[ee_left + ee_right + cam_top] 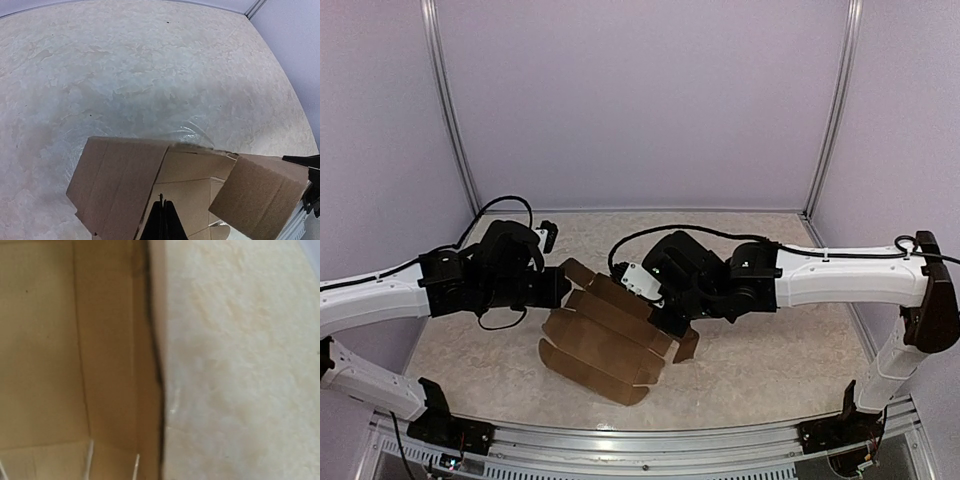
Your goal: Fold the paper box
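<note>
Our left hand (162,205) has its fingers pressed together against the paper box (605,335). Our right hand (668,312) is closed too, fingertips out of sight, low over the counter (770,350).

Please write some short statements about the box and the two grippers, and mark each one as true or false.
1. The box is a finished, closed carton. False: its flaps are open.
2. The left gripper and the right gripper are both at the box. True.
3. The left gripper is wide open. False: it is shut.
4. The box is plain brown. True.
5. The box lies in the far right corner of the table. False: it is near the middle, between the grippers.
</note>
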